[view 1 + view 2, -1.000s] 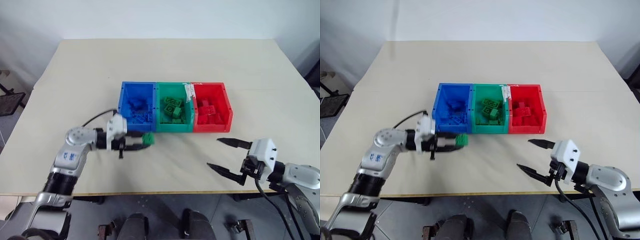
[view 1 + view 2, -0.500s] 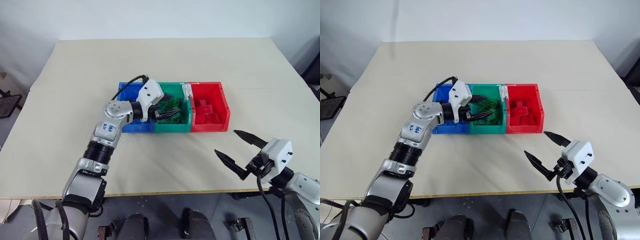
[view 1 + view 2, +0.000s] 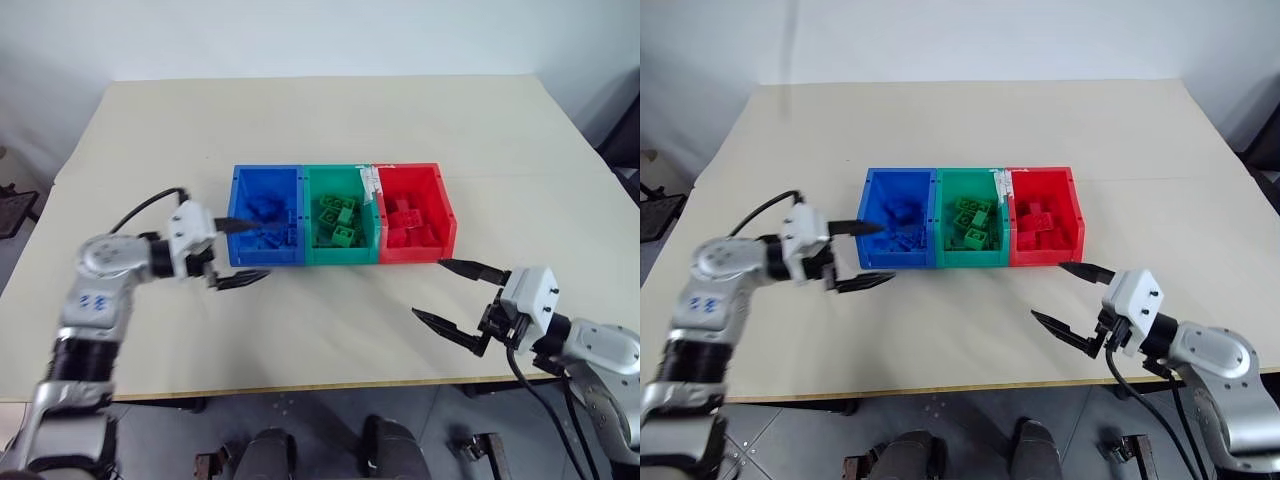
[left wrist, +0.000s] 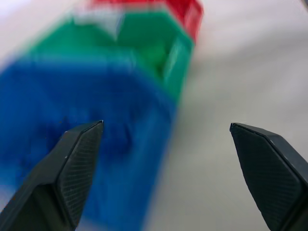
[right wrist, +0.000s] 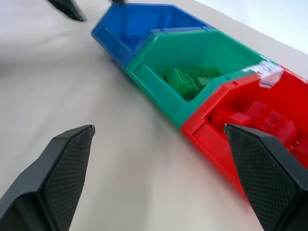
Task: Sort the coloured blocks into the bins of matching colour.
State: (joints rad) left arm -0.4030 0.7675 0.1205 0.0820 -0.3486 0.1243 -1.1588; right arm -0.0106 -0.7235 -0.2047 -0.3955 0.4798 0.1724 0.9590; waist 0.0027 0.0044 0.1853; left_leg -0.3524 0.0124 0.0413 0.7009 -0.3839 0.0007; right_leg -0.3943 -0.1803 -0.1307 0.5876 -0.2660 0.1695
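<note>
Head view — bins [image 3: 343, 255] between pincers

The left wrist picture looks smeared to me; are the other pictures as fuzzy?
Left wrist view: the bins are smeared, only the black fingers sharp. Right wrist view: the green bin and red bin are fairly crisp. Head views: sharp and evenly lit, soft shadows under the left gripper and right gripper.
</note>
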